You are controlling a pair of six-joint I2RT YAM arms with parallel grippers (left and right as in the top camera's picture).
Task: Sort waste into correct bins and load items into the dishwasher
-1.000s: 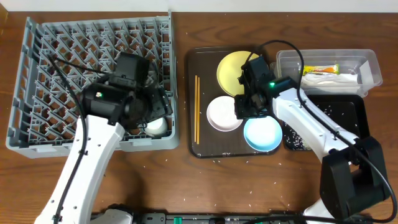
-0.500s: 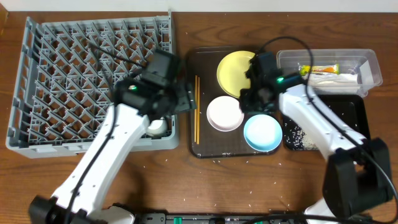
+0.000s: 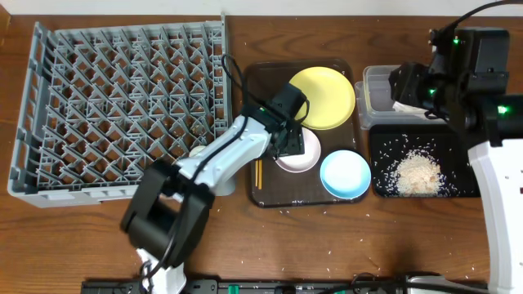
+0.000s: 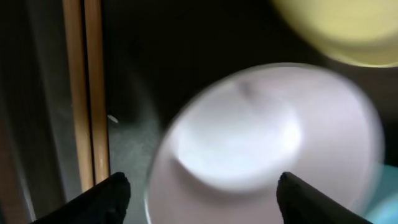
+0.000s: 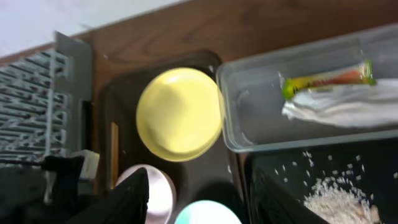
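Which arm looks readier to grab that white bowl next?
Left. The left hand hangs open right above the white bowl, while the right hand is off by the clear tub.

Dish rack [image 3: 122,106] left, serving tray [image 3: 265,82] centre, tub [image 3: 377,82] behind shallow tray [image 3: 384,184] right.
On serving tray: chopsticks [image 4: 87,93] left, plate [image 3: 323,98] far, bowl [image 3: 298,160] near, second bowl [image 3: 345,175] right of it. Rice scraps [image 3: 417,173] in shallow tray.

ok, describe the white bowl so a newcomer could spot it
Seen from overhead, find the dark brown serving tray mid-table, right of the grey dish rack. Three round dishes sit on it; the white bowl is the lower-left one, under the left gripper. Its neighbours are a yellow plate above and a light blue bowl to the right; only it is white.
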